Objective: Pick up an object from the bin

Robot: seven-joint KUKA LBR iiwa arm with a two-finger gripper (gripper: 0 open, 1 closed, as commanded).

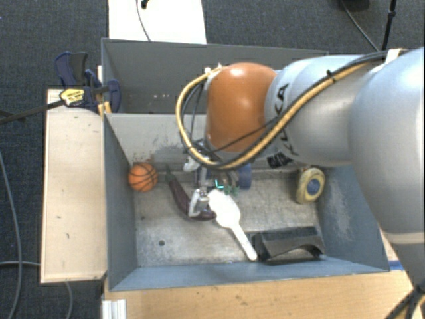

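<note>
My gripper (199, 202) is low in the middle of the bin, beneath the orange wrist cover. It sits right at a dark maroon curved piece (178, 198) lying on the floor, and against the round head of a white spoon-shaped tool (231, 219) whose handle runs toward the front right. Whether either of them is between the jaws is hidden from view. A small blue thing (245, 177) peeks out just behind the gripper.
An orange ball (143, 177) rests near the left wall. A yellowish tape roll (310, 185) stands at the right, under the arm. A black flat object (289, 244) lies at the front right. The arm covers the back right of the bin.
</note>
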